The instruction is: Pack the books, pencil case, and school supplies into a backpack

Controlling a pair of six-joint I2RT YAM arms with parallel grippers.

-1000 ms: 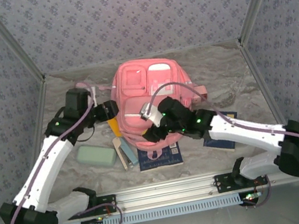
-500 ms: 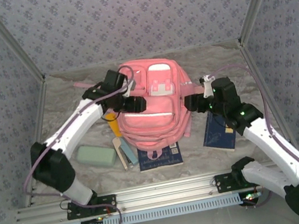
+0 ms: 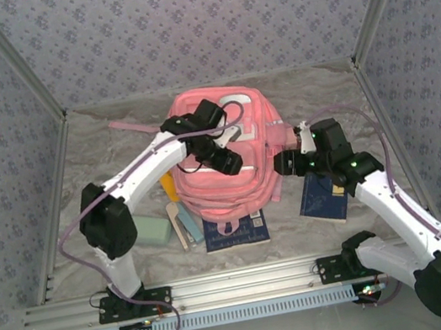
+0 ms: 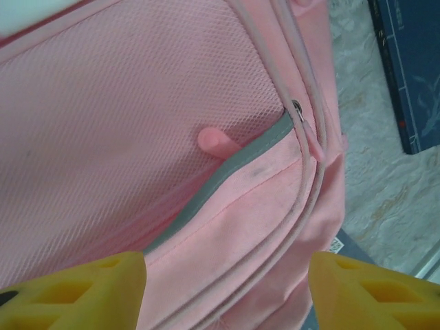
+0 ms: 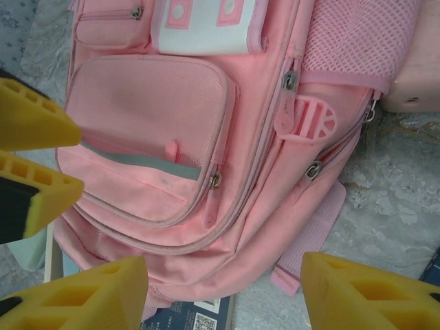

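Pink fabric trimmed in white is seen at the middle of the surface (image 3: 99,152), where the large backpack (image 3: 232,184) is laid flat. The left jaws are held apart just above its front pocket (image 4: 137,124), with nothing clamped. The right jaws are also spread, at its right side. One dark navy book (image 3: 324,194) is laid right of the backpack, another navy book (image 3: 237,232) is partly covered by its near edge, and a mint-green oblong pencil case (image 3: 155,229) is placed to its left.

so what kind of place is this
Probably a robot test cell rather than a classroom: patterned walls box in a table, two arms are bolted to a metal rail at its near edge, and a backpack and books are laid out as props.
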